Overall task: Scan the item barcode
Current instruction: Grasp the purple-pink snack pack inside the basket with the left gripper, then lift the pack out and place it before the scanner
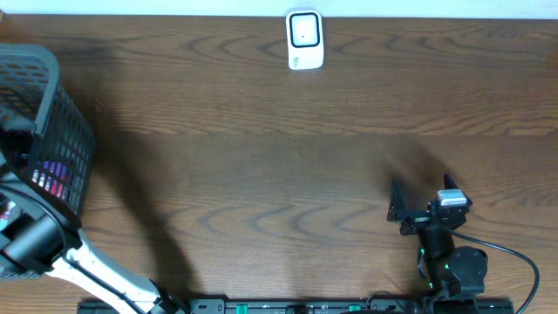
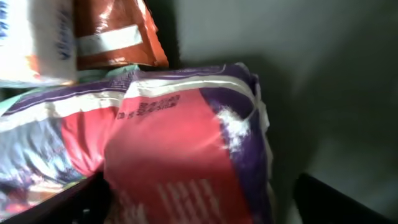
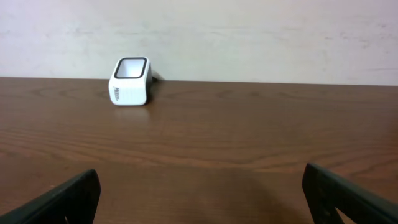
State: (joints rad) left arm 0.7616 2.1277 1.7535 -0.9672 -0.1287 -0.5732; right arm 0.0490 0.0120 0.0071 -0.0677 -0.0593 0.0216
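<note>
Red-and-purple packet [image 2: 180, 155] lies inside the basket [image 1: 65, 131], directly before the left claw [image 2: 205, 208], long axis running away from it. Jaws stand apart, straddling it, not clamped. Right claw [image 1: 397, 209], likewise apart, sits far from the basket.

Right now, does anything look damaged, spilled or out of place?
Nothing clearly. The red-and-purple packet in the basket shows a white crinkled patch near its edge, perhaps glare or scuffing. The scanner stands upright, nothing spilled.

The left arm [image 1: 39, 240] stretches far left with jaws wide; the right arm [image 1: 440, 231] sits folded, jaws spread wide.
</note>
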